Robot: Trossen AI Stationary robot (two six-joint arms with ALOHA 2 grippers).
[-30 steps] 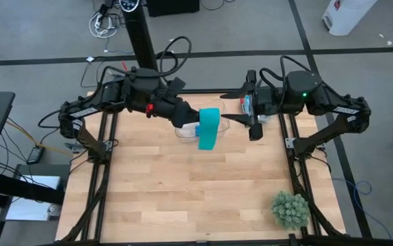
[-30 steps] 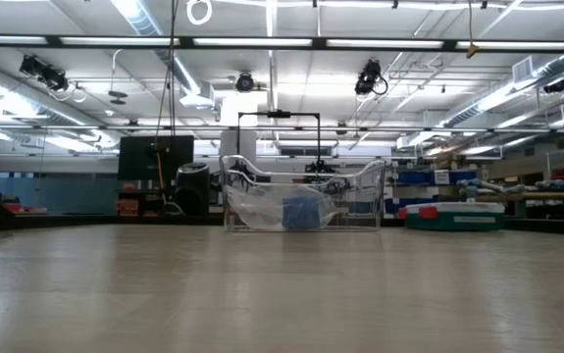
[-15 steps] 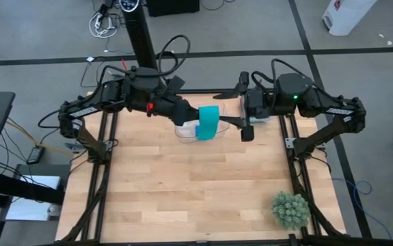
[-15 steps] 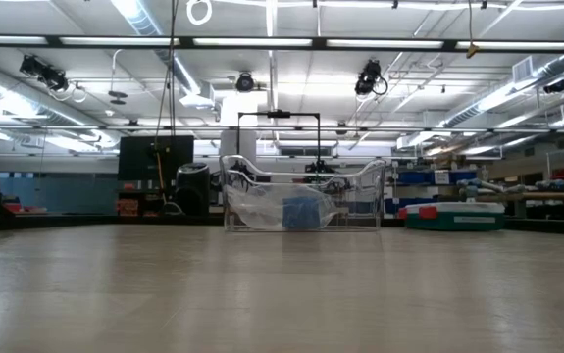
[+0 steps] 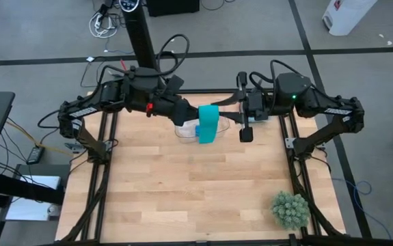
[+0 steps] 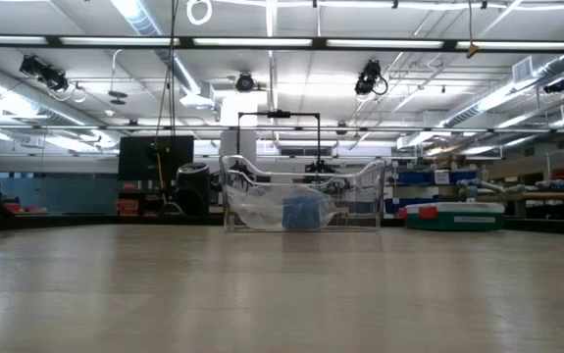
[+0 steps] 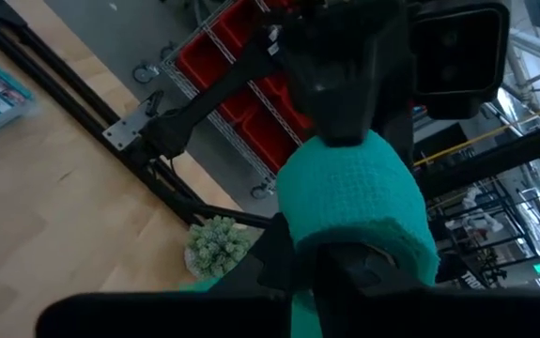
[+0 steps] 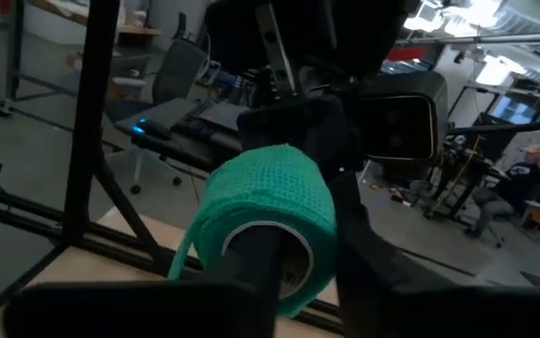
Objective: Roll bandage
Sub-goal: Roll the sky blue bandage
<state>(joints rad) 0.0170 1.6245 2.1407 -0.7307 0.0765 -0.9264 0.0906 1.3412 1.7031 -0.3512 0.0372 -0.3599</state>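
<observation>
My left hand (image 5: 191, 116) is held up over the far middle of the tabletop (image 5: 182, 184), its fingers pressed together on the bandage (image 5: 208, 124), which sits between my two hands as a teal coil with a short tail hanging down toward the wood. In my left wrist view the bandage (image 7: 354, 202) is wound thick around one of my dark fingers. My right hand (image 5: 240, 117) faces it from the other side, and in my right wrist view one finger (image 8: 260, 263) pokes into the open core of the bandage (image 8: 265, 211) while the other lies against its outer wrap, so this hand is closing on the coil's wall. Below the coil a clear plastic container (image 5: 186, 130) rests on the tabletop; in the low view the container (image 6: 301, 196) holds something blue. A small green plant (image 5: 290, 210) stands at the near right corner.
</observation>
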